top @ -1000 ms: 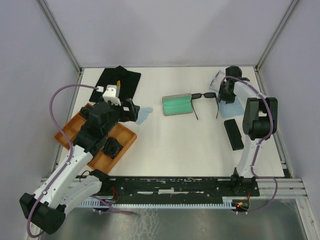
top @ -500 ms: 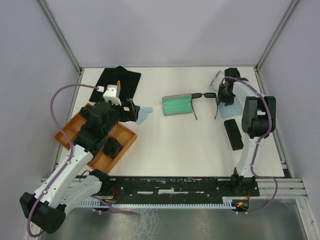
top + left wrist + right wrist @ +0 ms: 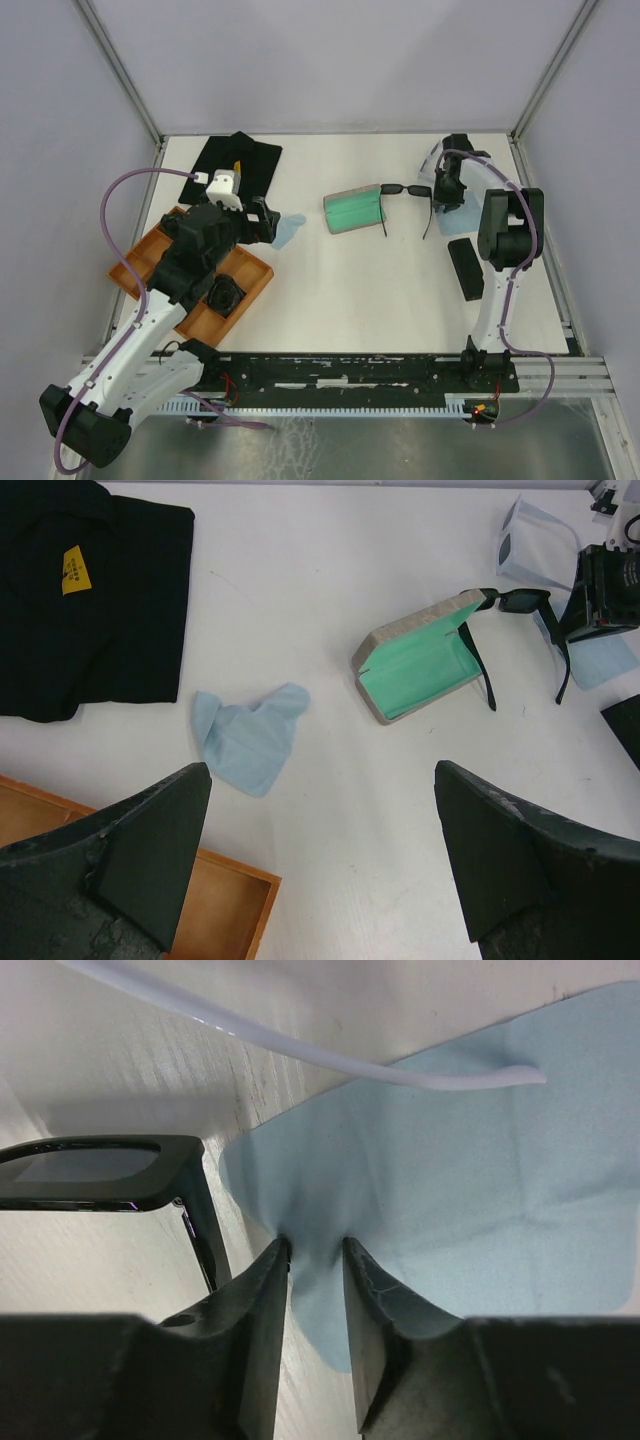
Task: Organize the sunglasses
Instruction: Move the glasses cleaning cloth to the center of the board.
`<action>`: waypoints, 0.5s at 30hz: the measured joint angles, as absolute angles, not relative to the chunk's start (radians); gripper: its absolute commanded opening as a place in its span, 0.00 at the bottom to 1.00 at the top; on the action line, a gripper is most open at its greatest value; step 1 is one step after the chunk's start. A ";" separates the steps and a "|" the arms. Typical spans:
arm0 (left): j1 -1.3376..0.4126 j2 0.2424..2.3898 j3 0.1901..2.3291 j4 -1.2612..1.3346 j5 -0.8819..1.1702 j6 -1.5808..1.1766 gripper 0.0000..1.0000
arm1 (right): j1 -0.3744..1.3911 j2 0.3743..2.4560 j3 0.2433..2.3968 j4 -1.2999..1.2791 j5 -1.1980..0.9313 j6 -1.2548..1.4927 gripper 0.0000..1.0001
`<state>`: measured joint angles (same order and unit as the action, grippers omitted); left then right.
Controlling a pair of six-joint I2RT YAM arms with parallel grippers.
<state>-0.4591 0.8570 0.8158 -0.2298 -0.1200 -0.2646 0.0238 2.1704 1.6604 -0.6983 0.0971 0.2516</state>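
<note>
The black sunglasses [image 3: 408, 190] lie unfolded at the back right, one end against the open grey case [image 3: 355, 211]; they also show in the left wrist view [image 3: 520, 600] and the right wrist view [image 3: 90, 1172]. The pale-framed sunglasses [image 3: 431, 156] lie behind them, their thin temple [image 3: 300, 1052] crossing a light blue cloth [image 3: 480, 1160]. My right gripper [image 3: 450, 192] points down just right of the black pair, its fingers [image 3: 315, 1245] narrowed on a puckered fold of that cloth. My left gripper [image 3: 320, 770] hangs wide open and empty above the table near the tray corner [image 3: 266, 220].
A second light blue cloth [image 3: 288, 230] lies left of the case. A black fabric with a yellow tag [image 3: 236, 164] is at the back left, an orange tray [image 3: 140, 262] below it. A black oblong case [image 3: 466, 268] lies on the right.
My right gripper's jaws have narrowed and bunched the cloth between them. The black sunglasses and the grey case have shifted slightly to the left. The left arm has not moved.
</note>
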 measured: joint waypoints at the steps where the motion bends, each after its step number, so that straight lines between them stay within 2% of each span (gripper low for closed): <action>1: -0.459 0.857 0.816 -0.230 -0.120 -0.265 0.99 | 0.024 2.174 1.667 -0.704 0.098 0.250 0.28; 9: -0.459 0.857 0.816 -0.230 -0.120 -0.265 0.99 | 0.022 2.172 1.661 -0.703 0.108 0.253 0.05; 12: -0.459 0.857 0.816 -0.230 -0.120 -0.265 0.99 | 0.015 2.146 1.624 -0.684 0.120 0.256 0.00; 15: -0.459 0.857 0.816 -0.230 -0.120 -0.265 0.99 | 0.005 2.108 1.573 -0.671 0.136 0.255 0.00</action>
